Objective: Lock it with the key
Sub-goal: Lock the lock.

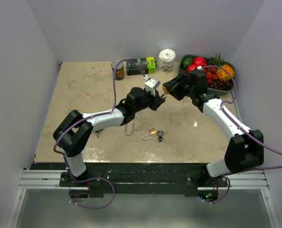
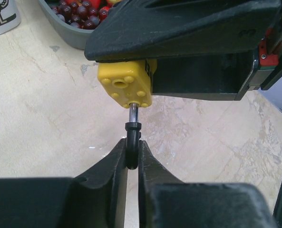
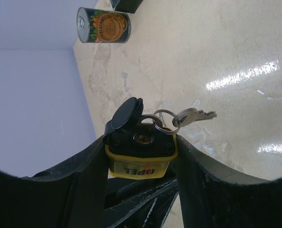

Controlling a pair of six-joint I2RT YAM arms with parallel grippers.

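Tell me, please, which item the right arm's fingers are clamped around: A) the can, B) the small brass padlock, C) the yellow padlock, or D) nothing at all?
C: the right wrist view shows the yellow padlock squeezed between the right fingers, while the can and the small brass padlock rest apart on the table.
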